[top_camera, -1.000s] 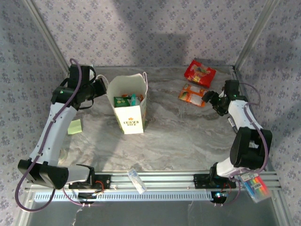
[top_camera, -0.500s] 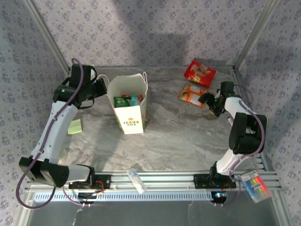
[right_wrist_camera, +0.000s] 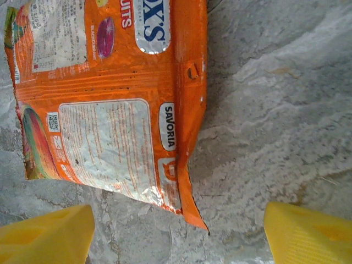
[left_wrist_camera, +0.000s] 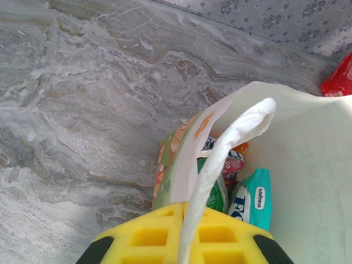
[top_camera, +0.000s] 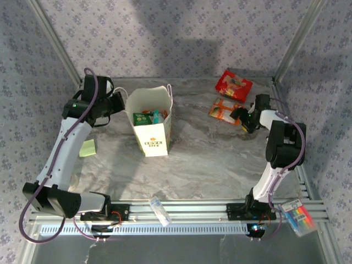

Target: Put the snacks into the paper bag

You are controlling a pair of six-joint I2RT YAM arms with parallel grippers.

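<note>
The cream paper bag (top_camera: 154,124) stands upright left of centre, with green and teal packets (top_camera: 147,116) inside. My left gripper (top_camera: 122,102) is shut on the bag's white cord handle (left_wrist_camera: 220,165); a teal packet (left_wrist_camera: 253,198) and a green one (left_wrist_camera: 212,192) show in the bag's mouth. An orange packet (top_camera: 224,110) lies flat on the table at the right, and a red packet (top_camera: 234,84) lies behind it. My right gripper (top_camera: 241,117) stands open just beside the orange packet (right_wrist_camera: 110,93), whose corner lies between the yellow fingertips (right_wrist_camera: 308,236) without touching them.
A green sticky pad (top_camera: 87,147) lies at the left. A clear plastic tube (top_camera: 160,211) rests on the front rail. A pack of coloured markers (top_camera: 298,215) sits at the front right. Metal frame posts stand at the back corners.
My right gripper has moved left and slightly back, closing in on the orange packet. The left arm and the bag have stayed still.
</note>
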